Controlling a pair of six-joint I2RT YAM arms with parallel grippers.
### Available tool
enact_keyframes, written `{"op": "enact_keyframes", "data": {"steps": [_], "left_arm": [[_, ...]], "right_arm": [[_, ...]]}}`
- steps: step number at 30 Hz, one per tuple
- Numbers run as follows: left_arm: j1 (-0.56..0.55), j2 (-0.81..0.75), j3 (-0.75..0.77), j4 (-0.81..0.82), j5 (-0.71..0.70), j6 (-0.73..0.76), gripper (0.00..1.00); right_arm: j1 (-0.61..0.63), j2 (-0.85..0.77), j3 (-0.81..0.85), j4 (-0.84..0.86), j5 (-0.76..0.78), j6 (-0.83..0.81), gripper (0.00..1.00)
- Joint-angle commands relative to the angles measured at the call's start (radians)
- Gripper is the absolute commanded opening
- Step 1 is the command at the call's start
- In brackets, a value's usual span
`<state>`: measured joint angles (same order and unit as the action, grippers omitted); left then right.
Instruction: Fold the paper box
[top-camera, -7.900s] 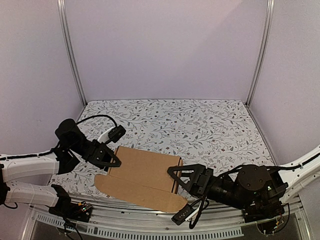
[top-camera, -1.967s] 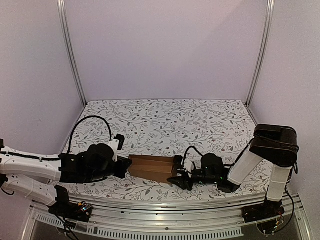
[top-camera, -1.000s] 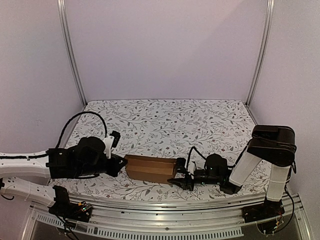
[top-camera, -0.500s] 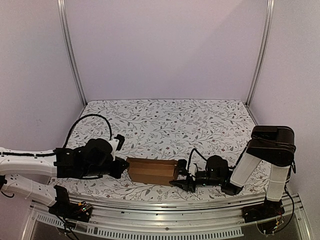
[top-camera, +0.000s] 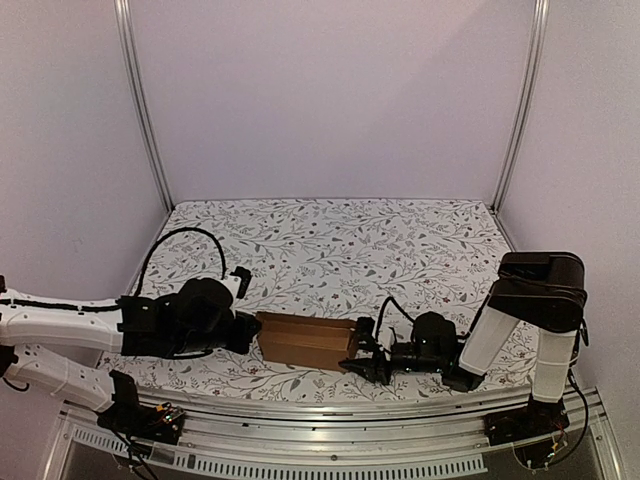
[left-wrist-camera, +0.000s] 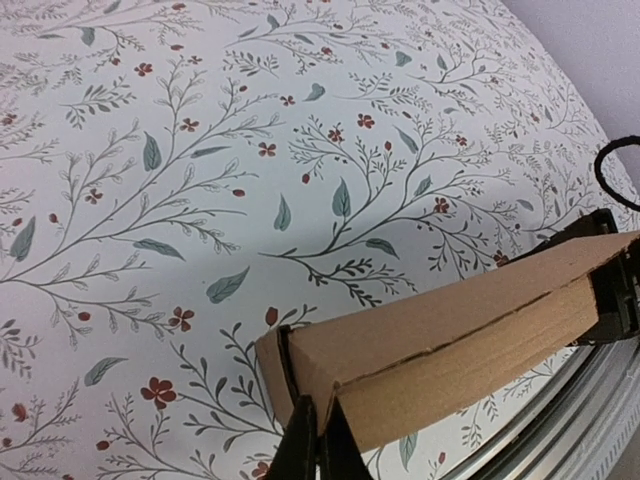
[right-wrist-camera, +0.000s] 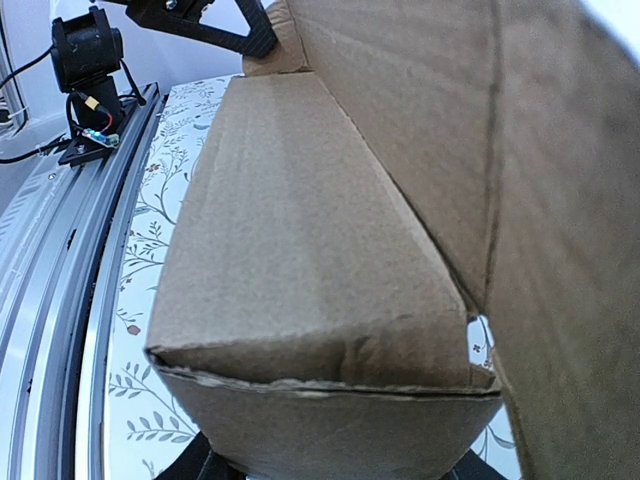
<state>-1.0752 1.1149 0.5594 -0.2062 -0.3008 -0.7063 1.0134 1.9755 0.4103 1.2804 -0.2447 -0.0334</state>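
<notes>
The paper box is a narrow brown cardboard box lying flat near the table's front edge. My left gripper is at its left end. In the left wrist view the box runs off to the right, and my left gripper is shut, its tips against the box's near corner seam. My right gripper is at the box's right end. In the right wrist view the box fills the frame, and my right gripper is open, with only its finger bases showing at either side of the end flap.
The floral tablecloth covers the table. An aluminium rail runs along the near edge, just in front of the box, and also shows in the right wrist view. Frame posts and purple walls enclose the sides and back.
The flat sheet seen earliest is now a narrow box with its lid still open. Over the last second the box and both grippers have shifted slightly to the right.
</notes>
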Motion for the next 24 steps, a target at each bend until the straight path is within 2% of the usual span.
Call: {"op": "enact_keyframes", "data": {"steps": [1, 6, 12, 20, 24], "left_arm": [[-0.036, 0.050, 0.006, -0.137, -0.008, 0.007, 0.00], [-0.075, 0.107, 0.034, -0.160, -0.036, 0.008, 0.00], [-0.132, 0.170, 0.080, -0.217, -0.090, 0.003, 0.00], [-0.155, 0.204, 0.093, -0.223, -0.106, -0.032, 0.00], [-0.155, 0.204, 0.100, -0.225, -0.108, -0.033, 0.00]], "right_arm": [[-0.021, 0.022, -0.007, 0.034, 0.109, 0.027, 0.33], [-0.021, 0.019, -0.009, 0.029, 0.116, 0.029, 0.34], [-0.022, 0.007, -0.012, 0.027, 0.130, 0.029, 0.41], [-0.022, -0.024, -0.017, 0.029, 0.150, 0.087, 0.66], [-0.024, -0.077, -0.023, -0.030, 0.155, 0.107, 0.77]]}}
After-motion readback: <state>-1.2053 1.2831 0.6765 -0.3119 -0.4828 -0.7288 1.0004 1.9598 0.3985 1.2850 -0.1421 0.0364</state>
